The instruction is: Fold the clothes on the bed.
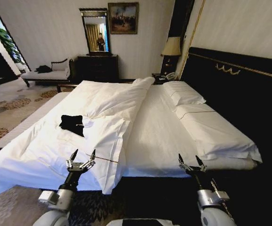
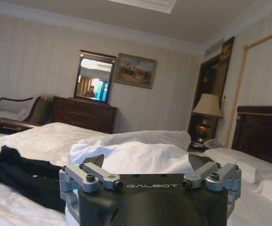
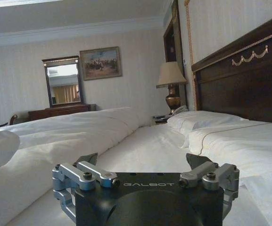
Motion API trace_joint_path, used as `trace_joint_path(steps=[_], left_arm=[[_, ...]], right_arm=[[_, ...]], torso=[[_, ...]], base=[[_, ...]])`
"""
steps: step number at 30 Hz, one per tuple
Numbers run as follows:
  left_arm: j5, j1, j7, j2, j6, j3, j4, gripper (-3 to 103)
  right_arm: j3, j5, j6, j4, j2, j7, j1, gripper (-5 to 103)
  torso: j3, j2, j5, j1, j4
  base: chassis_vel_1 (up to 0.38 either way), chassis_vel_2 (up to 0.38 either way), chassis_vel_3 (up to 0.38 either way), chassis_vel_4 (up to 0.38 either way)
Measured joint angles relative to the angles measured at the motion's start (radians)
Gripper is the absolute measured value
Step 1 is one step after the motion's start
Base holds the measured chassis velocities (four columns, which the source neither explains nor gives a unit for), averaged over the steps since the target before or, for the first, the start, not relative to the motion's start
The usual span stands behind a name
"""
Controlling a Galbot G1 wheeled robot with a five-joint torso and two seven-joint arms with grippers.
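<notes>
Crumpled and dark, the clothes (image 1: 72, 124) lie on the white duvet (image 1: 112, 117) on the left half of the bed (image 1: 159, 136), right beside a white pillow (image 1: 185, 94). Near the bed's long side edge, the left gripper (image 1: 83, 157) and right gripper (image 1: 190, 160) hover, jaws spread wide, holding nothing.

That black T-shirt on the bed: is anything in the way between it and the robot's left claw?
Nothing visible. Bare white duvet lies between the open left gripper and the black T-shirt; a white pillow sits beside the shirt, not across the path.
</notes>
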Motion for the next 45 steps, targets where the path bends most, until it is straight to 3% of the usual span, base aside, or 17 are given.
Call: trace_joint_path(steps=[5, 10, 18, 22, 34, 42, 45], left_arm=[[0.0, -0.001, 0.0, -0.022, 0.016, 0.01, -0.007, 100], [0.025, 0.001, 0.0, 0.011, 0.014, 0.037, 0.0, 100], [-0.032, -0.017, -0.01, 0.147, 0.034, 0.052, 0.009, 100], [-0.04, -0.022, -0.011, 0.163, 0.034, 0.052, 0.01, 100], [0.022, -0.02, -0.004, 0.088, 0.014, 0.045, 0.001, 100], [0.015, -0.038, -0.005, 0.063, 0.012, 0.022, 0.024, 100], [0.015, -0.038, -0.006, 0.041, 0.009, 0.011, 0.03, 100]], right_arm=[[-0.025, 0.017, 0.001, -0.001, -0.016, 0.015, 0.006, 100], [-0.056, 0.012, 0.001, -0.003, -0.032, 0.027, 0.02, 100], [-0.065, -0.005, 0.023, -0.028, 0.004, -0.01, -0.011, 100], [-0.043, -0.03, 0.032, -0.041, 0.027, -0.012, -0.009, 100], [-0.025, -0.093, 0.043, -0.007, 0.035, -0.016, 0.055, 100], [-0.026, -0.093, 0.043, -0.016, 0.013, -0.016, 0.084, 100], [-0.04, -0.043, 0.042, -0.037, -0.013, -0.021, 0.116, 100]], torso=[[0.0, 0.0, -0.0001, 0.0, 0.0001], [0.0, 0.0, -0.0002, 0.0, 0.0002], [0.0, 0.0, -0.0003, 0.0, 0.0], [0.0, 0.0, -0.0004, 0.0, 0.0], [0.0, 0.0, -0.0002, 0.0, 0.0002], [0.0, 0.0, -0.0002, 0.0, -0.0001], [0.0, 0.0, -0.0004, 0.0, 0.0]], base=[[0.07, 0.075, -0.068, -0.081], [0.088, 0.103, -0.092, -0.095], [0.126, 0.118, -0.117, -0.118], [0.151, 0.133, -0.147, -0.138], [0.094, 0.147, -0.097, -0.149], [0.04, 0.168, -0.058, -0.171], [0.019, 0.131, -0.034, -0.095]])
